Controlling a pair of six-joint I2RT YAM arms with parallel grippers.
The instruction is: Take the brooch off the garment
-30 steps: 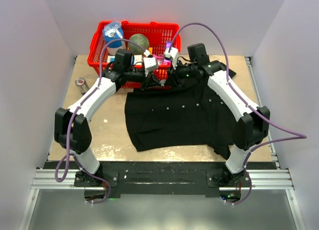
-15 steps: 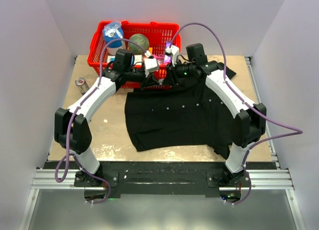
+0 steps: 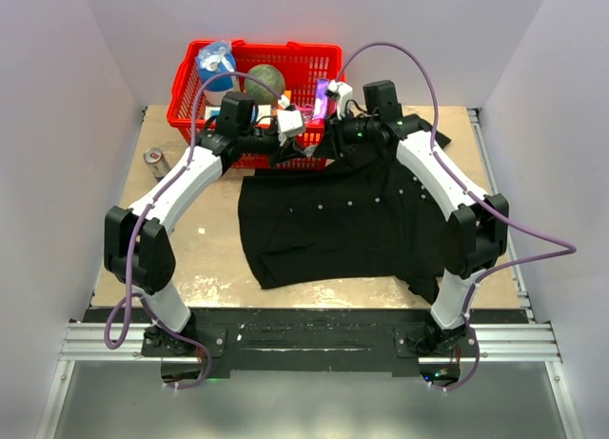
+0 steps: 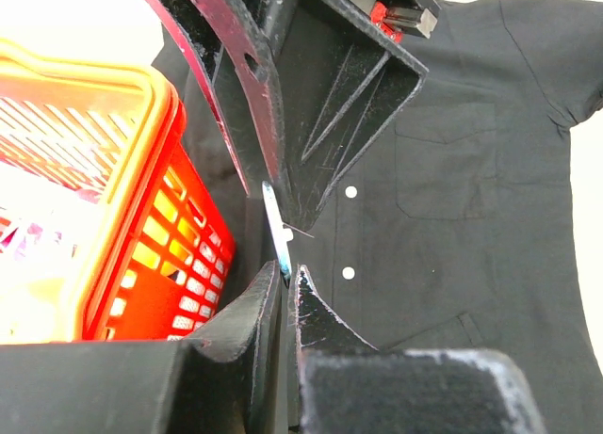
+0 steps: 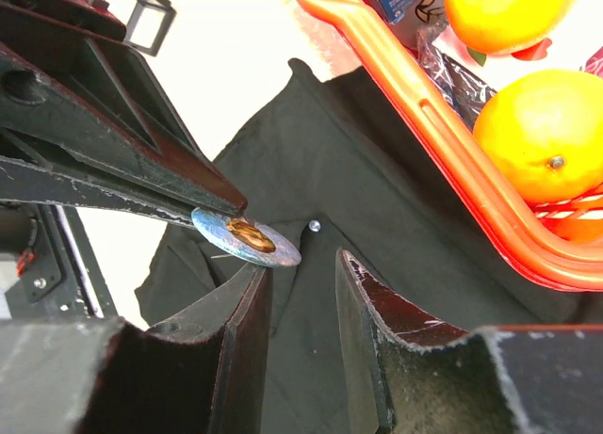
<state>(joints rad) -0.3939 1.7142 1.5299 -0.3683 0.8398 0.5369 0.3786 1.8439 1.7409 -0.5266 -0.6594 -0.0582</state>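
A bare wooden counter [image 3: 205, 239], scuffed pale along its near edge, sits in a booth of three plain light walls [image 3: 57, 125]. Two arms reach across it to its far side, the left arm [image 3: 181, 191] and the right arm [image 3: 438, 182].

There is one red plastic basket [image 3: 186, 110] against the back wall, one black shirt [image 3: 333, 234] spread flat in front of it, and one small can [image 3: 155, 160] standing near the left wall. The right wrist view shows two oranges [image 5: 537, 137] in the basket. The left wrist view shows two white buttons [image 4: 350, 191] on the shirt, beside its chest pocket.

The single brooch [image 5: 247, 238], a silvery disc, is held up over the shirt's far side edge, just beside the basket's front wall. The left fingers [image 4: 250, 312] are clenched on its rim. The right fingers [image 5: 236, 312] stand apart with nothing between them, the disc lying over the tip of one. Whether the brooch still clings to the cloth cannot be told.
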